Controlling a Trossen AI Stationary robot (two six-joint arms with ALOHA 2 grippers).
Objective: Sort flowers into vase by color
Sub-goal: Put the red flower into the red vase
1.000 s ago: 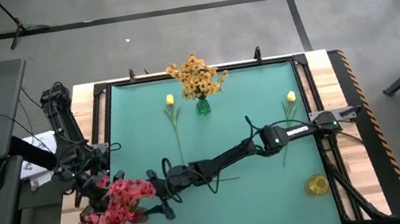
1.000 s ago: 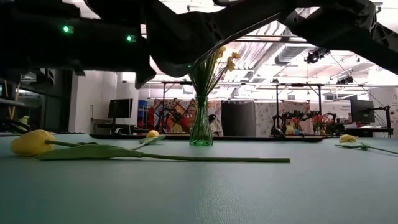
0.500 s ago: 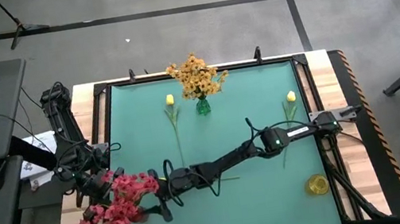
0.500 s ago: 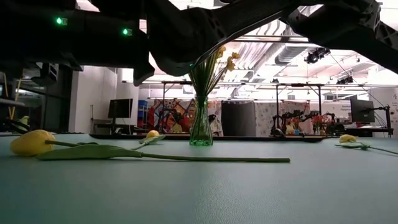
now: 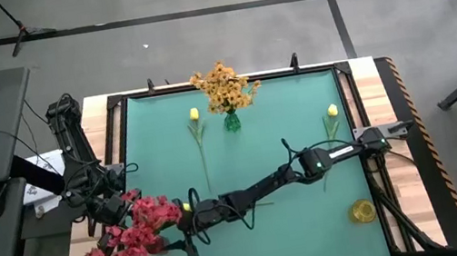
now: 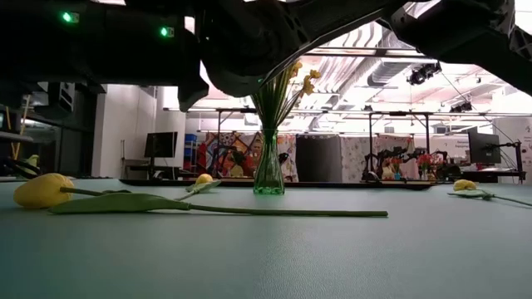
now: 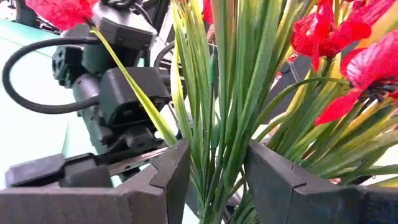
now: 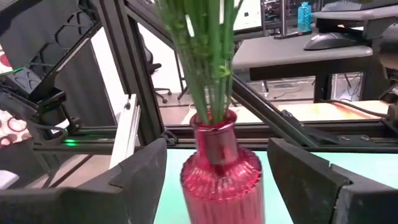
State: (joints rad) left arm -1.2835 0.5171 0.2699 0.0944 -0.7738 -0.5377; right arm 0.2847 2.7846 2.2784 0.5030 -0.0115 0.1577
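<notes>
My left gripper point(image 7: 214, 177) is clenched around a thick bundle of green stems point(image 7: 217, 106), the red blooms point(image 5: 131, 238) fanning out above the near-left corner of the green mat point(image 5: 287, 151). In the left wrist view the stems run straight through between my two fingers point(image 7: 171, 177), so their long axis stands roughly upright, bending a little toward the table edge. Right below that bundle sits the red ribbed vase point(image 8: 219, 177), and my right gripper point(image 8: 217, 174) has reached all the way across the mat to it: its fingers point(image 8: 140, 177) stand spread on either side of the glass, with clear gaps on both sides, so it brackets the vase without gripping it. The stems already pass down through the vase's neck, so what matters now is that stem axis lining up with the neck axis. I judge the left arm the one that must let go or lower, with the right steadying the vase if it closes. Elsewhere, the orange sprays point(image 5: 224, 85) stand in the green vase point(image 5: 231, 121) at the far side, and two yellow tulips point(image 5: 194, 115) lie flat on the mat, stems pointing toward me, well apart from both grippers, while a third lies crosswise under my right arm, its bloom near the right gripper. An empty yellow vase point(image 5: 362, 211) waits at the near right.
</notes>
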